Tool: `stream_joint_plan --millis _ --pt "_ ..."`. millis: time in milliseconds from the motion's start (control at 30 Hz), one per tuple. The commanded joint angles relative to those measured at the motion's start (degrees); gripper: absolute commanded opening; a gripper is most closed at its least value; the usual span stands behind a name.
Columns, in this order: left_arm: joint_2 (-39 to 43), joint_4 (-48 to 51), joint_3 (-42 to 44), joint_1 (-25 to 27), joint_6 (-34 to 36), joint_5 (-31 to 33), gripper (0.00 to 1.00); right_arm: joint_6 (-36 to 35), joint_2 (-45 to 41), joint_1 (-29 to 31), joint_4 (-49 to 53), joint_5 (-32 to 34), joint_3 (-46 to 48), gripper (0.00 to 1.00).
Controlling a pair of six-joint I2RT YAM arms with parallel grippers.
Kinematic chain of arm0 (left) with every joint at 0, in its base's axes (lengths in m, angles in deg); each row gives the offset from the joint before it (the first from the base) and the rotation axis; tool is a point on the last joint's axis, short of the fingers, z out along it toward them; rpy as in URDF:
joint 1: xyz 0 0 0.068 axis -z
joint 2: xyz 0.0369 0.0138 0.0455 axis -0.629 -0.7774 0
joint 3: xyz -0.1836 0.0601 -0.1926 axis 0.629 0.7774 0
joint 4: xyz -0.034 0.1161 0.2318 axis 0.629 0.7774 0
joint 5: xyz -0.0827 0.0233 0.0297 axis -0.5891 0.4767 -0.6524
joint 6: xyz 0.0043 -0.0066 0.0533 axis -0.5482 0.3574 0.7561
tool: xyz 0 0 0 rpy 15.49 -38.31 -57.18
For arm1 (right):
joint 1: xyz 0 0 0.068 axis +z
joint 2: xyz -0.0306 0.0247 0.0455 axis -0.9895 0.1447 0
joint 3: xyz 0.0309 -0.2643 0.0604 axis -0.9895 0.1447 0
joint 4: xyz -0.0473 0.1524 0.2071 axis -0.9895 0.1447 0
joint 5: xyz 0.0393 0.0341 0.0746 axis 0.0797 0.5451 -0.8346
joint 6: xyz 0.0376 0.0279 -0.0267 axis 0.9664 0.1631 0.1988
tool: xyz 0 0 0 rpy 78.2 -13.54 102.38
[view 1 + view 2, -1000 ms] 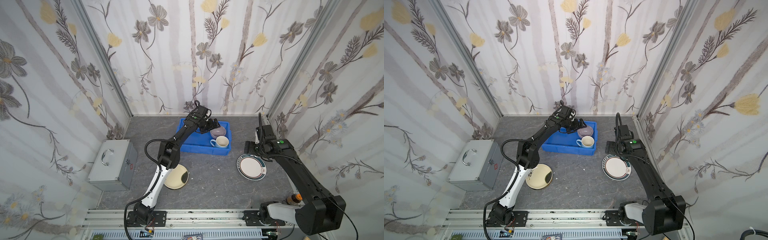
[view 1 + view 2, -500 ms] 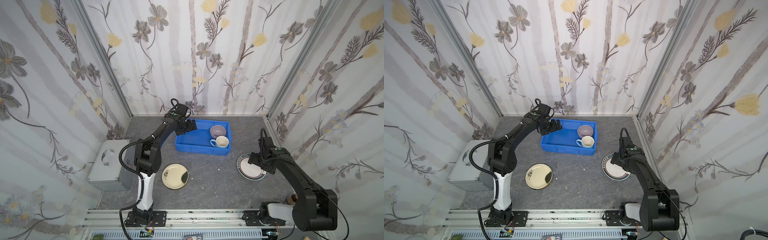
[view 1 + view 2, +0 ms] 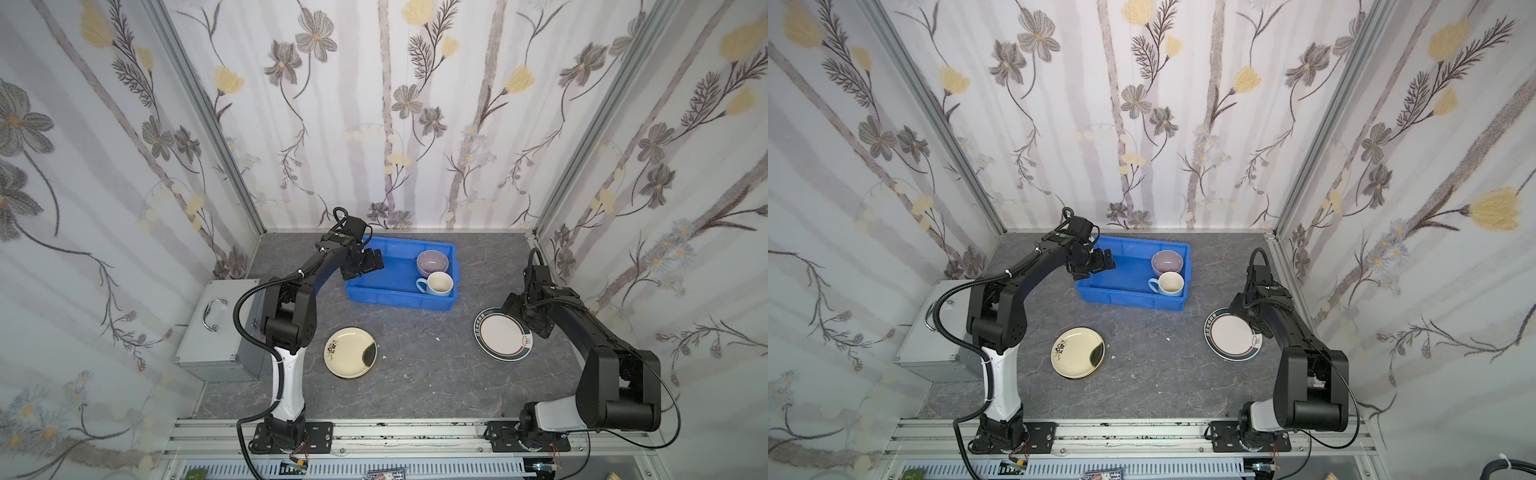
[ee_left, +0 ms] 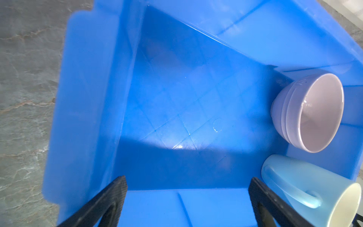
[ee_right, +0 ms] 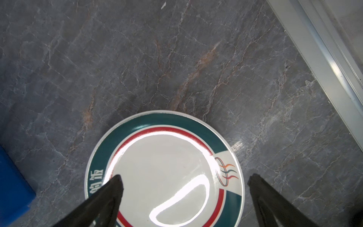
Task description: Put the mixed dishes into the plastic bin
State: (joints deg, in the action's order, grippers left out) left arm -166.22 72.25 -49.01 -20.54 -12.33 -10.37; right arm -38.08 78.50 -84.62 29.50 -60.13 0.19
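A blue plastic bin (image 3: 395,296) is seen at the middle of the desk's (image 3: 419,374) back edge. Two plates are left outside it: a teal-rimmed white plate (image 3: 500,334) near the right edge and a cream plate with a dark flower (image 3: 350,352) left of middle, towards the front; another plate may be hidden beneath it. A lilac bowl (image 3: 432,262) and a pale-blue mug (image 3: 438,284) are already housed at the bin's right end. The right gripper (image 5: 184,179) is held spread over the teal-rimmed plate, one finger over the plate and the other past its rim, with nothing pinched. The left gripper (image 4: 187,182) is spread and empty over the bin's left end, well apart from the cream plate.
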Motion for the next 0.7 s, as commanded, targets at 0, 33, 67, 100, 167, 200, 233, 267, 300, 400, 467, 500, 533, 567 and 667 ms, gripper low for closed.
stream_joint_plan --millis 0,33,67,100,167,200,233,267,300,400,467,500,533,567,667 --pt "0.20 -1.04 0.88 -0.96 -0.17 -0.57 1.00 3.69 2.22 -0.10 -3.73 0.06 -1.10 1.00" --pt "0.16 -1.17 1.03 -1.14 -0.14 -0.93 1.00 4.28 2.94 -0.13 -3.77 0.33 -1.52 1.00" --pt "0.27 -1.31 1.14 -1.25 -0.18 -1.11 1.00 4.75 3.54 -0.20 -3.86 0.35 -1.89 1.00" --pt "0.39 -1.35 1.16 -1.30 -0.17 -1.31 1.00 5.17 4.43 -0.37 -3.94 0.23 -2.35 1.00" --pt "0.50 -1.53 1.34 -1.45 -0.26 -1.60 1.00 5.96 6.19 -0.82 -4.33 -0.26 -2.87 1.00" --pt "0.45 -1.73 1.43 -1.47 -0.24 -1.79 1.00 6.62 7.05 -1.24 -4.34 -0.19 -3.00 1.00" --pt "0.45 -1.96 1.52 -1.54 -0.26 -1.95 1.00 7.05 7.63 -1.49 -4.61 -0.09 -2.89 1.00" --pt "0.31 -2.05 1.47 -1.61 -0.26 -2.03 1.00 7.54 7.85 -1.57 -4.89 0.26 -2.76 1.00" --pt "0.15 -2.01 1.38 -1.81 -0.28 -2.12 1.00 7.91 7.86 -1.70 -5.25 0.80 -2.58 1.00" --pt "0.13 -2.06 1.34 -2.34 -0.52 -2.63 1.00 8.15 8.12 -2.53 -5.93 1.07 -2.55 1.00" --pt "0.28 -2.06 1.42 -2.56 -0.44 -3.00 1.00 7.97 8.79 -3.22 -6.03 0.97 -2.91 1.00" --pt "0.30 -2.06 1.51 -2.65 -0.31 -3.12 1.00 7.89 9.14 -3.53 -6.10 0.97 -3.07 1.00" --pt "0.32 -2.08 1.59 -2.79 -0.22 -3.34 1.00 7.82 9.30 -3.78 -6.14 0.96 -3.24 1.00" --pt "0.28 -2.06 1.69 -2.81 -0.11 -3.73 1.00 7.67 9.52 -3.96 -6.30 0.84 -3.27 1.00" --pt "0.53 -2.49 2.29 -3.15 -0.17 -4.55 1.00 7.53 10.33 -4.51 -7.01 -0.08 -2.88 1.00"
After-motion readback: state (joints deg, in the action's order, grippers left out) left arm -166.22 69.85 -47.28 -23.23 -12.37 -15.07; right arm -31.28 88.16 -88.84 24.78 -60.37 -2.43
